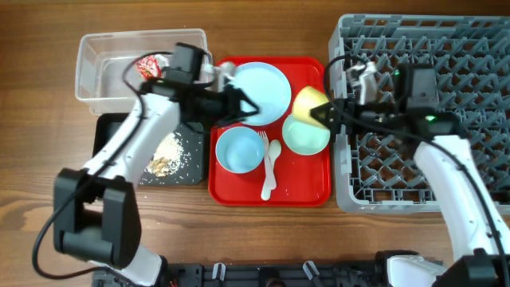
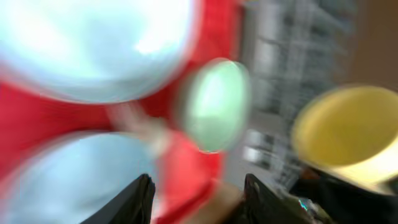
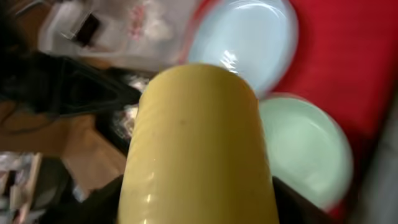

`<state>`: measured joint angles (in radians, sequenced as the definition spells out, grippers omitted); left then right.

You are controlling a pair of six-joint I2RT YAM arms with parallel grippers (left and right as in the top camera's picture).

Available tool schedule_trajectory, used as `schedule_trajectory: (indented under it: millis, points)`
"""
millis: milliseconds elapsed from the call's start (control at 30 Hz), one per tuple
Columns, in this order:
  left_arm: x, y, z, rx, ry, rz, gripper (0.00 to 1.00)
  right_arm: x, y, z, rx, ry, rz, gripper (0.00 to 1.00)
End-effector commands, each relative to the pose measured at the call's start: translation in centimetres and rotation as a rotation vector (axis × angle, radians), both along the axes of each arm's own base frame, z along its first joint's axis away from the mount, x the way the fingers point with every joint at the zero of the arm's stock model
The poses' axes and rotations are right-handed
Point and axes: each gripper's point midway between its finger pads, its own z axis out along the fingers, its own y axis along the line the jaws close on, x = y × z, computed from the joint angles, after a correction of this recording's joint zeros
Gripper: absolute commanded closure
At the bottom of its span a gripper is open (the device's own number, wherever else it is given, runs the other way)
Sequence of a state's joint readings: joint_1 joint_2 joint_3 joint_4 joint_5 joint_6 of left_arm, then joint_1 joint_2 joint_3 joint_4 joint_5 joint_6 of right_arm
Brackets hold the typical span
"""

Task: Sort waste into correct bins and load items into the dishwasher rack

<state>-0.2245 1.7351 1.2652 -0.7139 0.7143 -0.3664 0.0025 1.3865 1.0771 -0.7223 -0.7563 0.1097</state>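
Note:
My right gripper [image 1: 325, 112] is shut on the small yellow cup [image 1: 309, 104], held on its side above the mint green bowl [image 1: 306, 137] at the red tray's right edge; the cup [image 3: 199, 143] fills the right wrist view. My left gripper [image 1: 249, 106] is open and empty over the pale blue plate [image 1: 261, 89]; its view is blurred, showing the plate [image 2: 93, 43], the pale blue bowl [image 2: 68, 180], the green bowl [image 2: 214, 102] and the cup [image 2: 348, 134]. The pale blue bowl [image 1: 240, 150], white spoon [image 1: 269, 167] and fork [image 1: 263, 142] lie on the tray. The red-and-white wrapper [image 1: 148, 66] lies in the clear tub [image 1: 100, 64].
The grey dishwasher rack [image 1: 446, 96] stands at the right, under my right arm. The black tray [image 1: 107, 131] at the left holds brown bits and white crumbs [image 1: 167, 158]. The red tray [image 1: 307, 187] sits in the middle.

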Motion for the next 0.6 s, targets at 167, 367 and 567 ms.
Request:
schedule_trajectory:
  millis: [167, 367, 567]
  points:
    - [0.9, 10.4, 4.2, 0.359, -0.22, 0.206, 0.52, 0.4, -17.1, 7.5, -0.449, 0.012, -0.573, 0.93]
    - [0.7, 10.3, 5.0, 0.354, -0.242, 0.206, 0.53, -2.2, -26.3, 7.3, -0.514, 0.114, -0.901, 0.96]
    - [0.7, 10.3, 5.0, 0.354, -0.242, 0.206, 0.54, -5.8, -34.6, 5.0, -0.504, 0.303, -1.195, 0.96]
